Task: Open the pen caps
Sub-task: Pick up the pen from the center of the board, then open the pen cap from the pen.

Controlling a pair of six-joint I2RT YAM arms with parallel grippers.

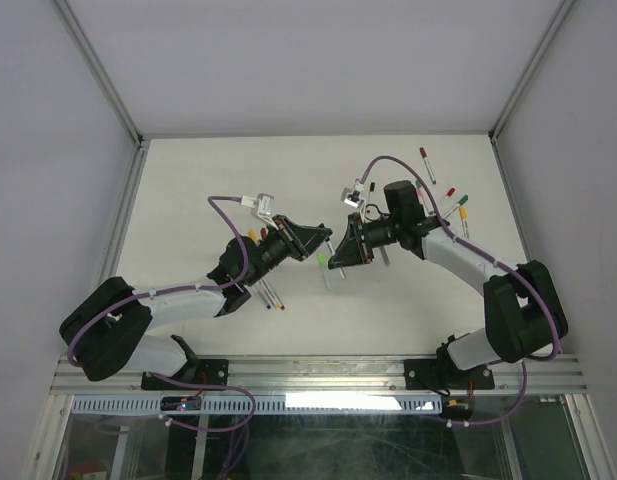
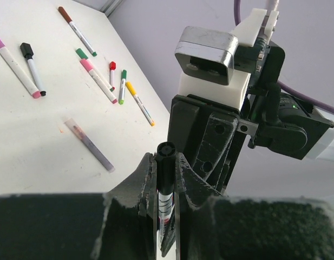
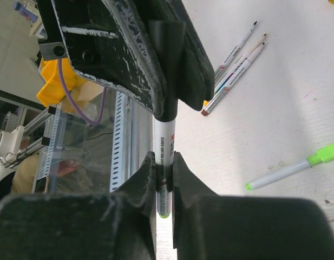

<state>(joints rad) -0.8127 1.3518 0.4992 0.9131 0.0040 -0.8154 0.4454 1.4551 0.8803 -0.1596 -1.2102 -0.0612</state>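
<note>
One pen hangs above the table between my two grippers. My left gripper [image 2: 165, 160] [image 1: 321, 238] is shut on its black pen cap [image 2: 167, 157] [image 3: 167, 105], the cap's end poking out past the fingertips. Facing it, my right gripper [image 3: 164, 163] [image 1: 340, 257] is shut on the white pen barrel [image 3: 164, 140] just below the cap. The cap still sits on the barrel. In the top view the two grippers meet tip to tip at the table's middle.
A green-capped pen [image 3: 296, 165] [image 1: 323, 260] lies on the table under the grippers. Three uncapped pens [image 3: 237, 57] [image 1: 270, 295] lie near the left arm. Several capped pens [image 2: 102, 76] [image 1: 453, 200] lie at the back right. The table's front rail [image 1: 318, 372] runs below.
</note>
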